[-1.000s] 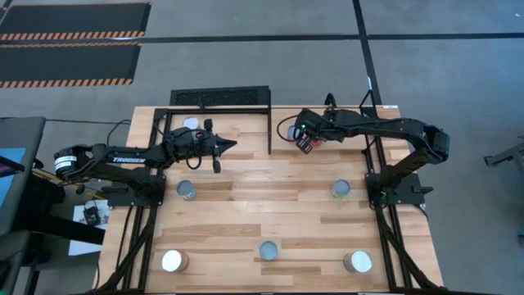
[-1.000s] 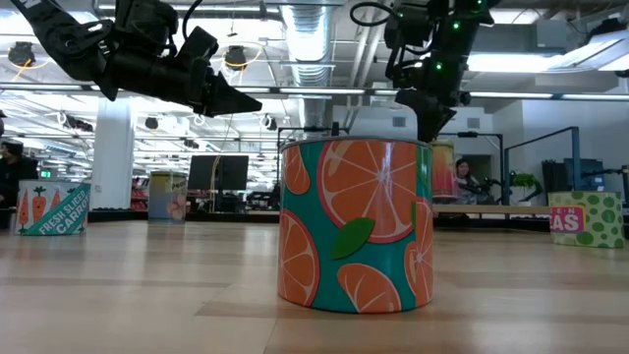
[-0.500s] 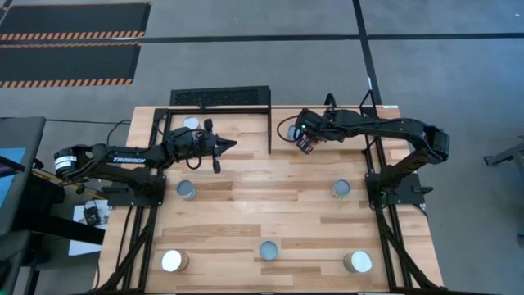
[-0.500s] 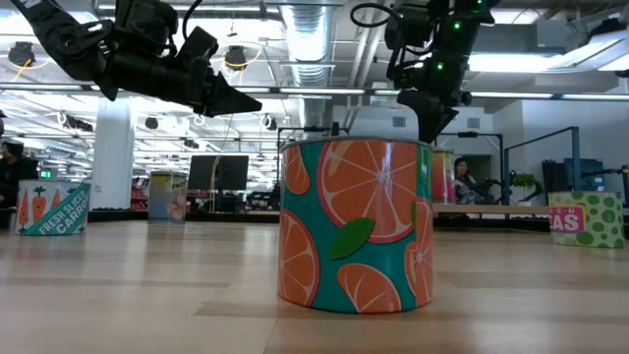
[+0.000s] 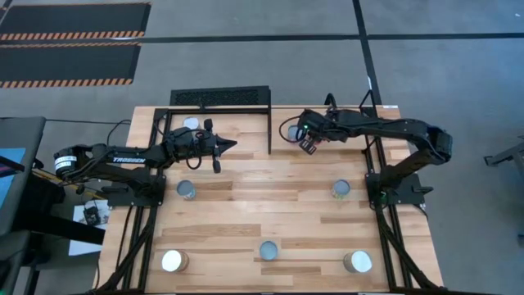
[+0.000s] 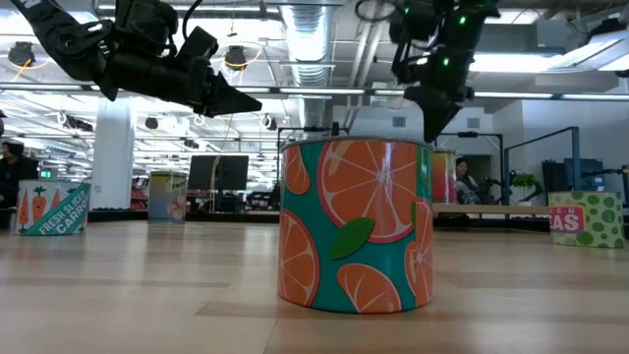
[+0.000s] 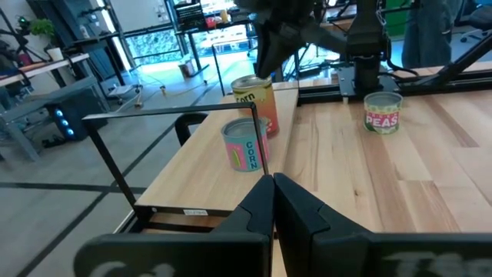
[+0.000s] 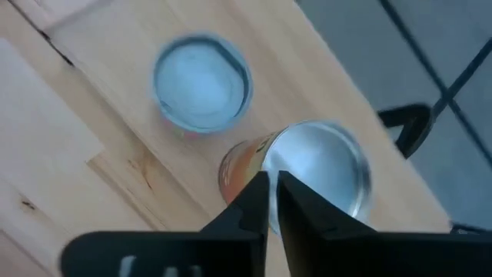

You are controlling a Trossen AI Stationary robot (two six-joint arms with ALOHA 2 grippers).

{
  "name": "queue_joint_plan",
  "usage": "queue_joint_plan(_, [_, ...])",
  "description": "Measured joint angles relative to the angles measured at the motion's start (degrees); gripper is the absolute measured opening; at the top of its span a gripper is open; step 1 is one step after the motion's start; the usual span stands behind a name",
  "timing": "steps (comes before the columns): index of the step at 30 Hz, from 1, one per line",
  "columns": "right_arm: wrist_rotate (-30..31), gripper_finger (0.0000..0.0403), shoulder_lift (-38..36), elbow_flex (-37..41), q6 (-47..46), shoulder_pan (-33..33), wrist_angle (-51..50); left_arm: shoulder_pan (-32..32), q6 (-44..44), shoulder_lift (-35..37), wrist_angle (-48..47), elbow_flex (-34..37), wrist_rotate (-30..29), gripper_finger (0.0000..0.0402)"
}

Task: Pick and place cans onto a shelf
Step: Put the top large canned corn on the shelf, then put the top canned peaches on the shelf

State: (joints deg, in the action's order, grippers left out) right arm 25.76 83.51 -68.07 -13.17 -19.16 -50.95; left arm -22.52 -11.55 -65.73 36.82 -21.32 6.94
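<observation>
Overhead, the wooden table [image 5: 278, 215] carried a black wire shelf [image 5: 219, 97] at its back edge, on the left arm's half. Five cans stood loose on the boards: one near the left arm's base [image 5: 187, 190], one near the right arm's base [image 5: 341, 189], and three along the front edge, the middle one being the orange-printed can [image 6: 354, 226] that filled the low view. A white-topped can [image 5: 191, 123] stood under the shelf frame.

The left gripper [image 5: 228, 147] hung just in front of the shelf, fingers pressed together on nothing, waiting. The right gripper [image 5: 304, 144] hung at the back of the table just right of the shelf's end post, pointing down, its fingers drawn nearly together with nothing between them.

The relation that mattered lay under that right gripper: two cans stood close together, a silver-topped can [image 8: 319, 165] with an orange label and a pale-blue-topped can [image 8: 202, 81]; the left wrist view showed the pair upright beside the post, the nearer one labelled corn [image 7: 246, 150]. The silver-topped can sat almost straight below the fingertips, the blue one a little off to the side; the right arm was plainly the nearer. Both cans stood with their long axes vertical, tops facing up at the fingers; I judged the fingers would have to spread before any grasp from above.
</observation>
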Motion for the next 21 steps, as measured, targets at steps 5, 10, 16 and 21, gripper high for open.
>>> queue_joint_plan(5, [1.0, 0.0010, -5.9, 3.3, 5.4, 5.5, 8.7, 0.0, 0.2, 0.0, 0.1, 0.0, 0.1, 0.0000])
queue_joint_plan(10, [-8.3, 0.0009, -13.5, 15.5, 11.1, 9.1, 27.6, 0.0, 0.2, 0.0, 0.2, 0.0, 0.1, 0.0000])
queue_joint_plan(16, [-14.1, 0.0009, -19.2, 30.1, 13.8, 12.5, 50.0, 0.0, 3.9, 0.0, -0.1, 0.0, 0.0, 0.0000])
queue_joint_plan(21, [-21.1, 0.0005, -21.7, 38.6, 19.1, 13.9, 65.1, 0.0, 4.5, 0.0, -0.1, 0.0, 0.0, 0.0000])
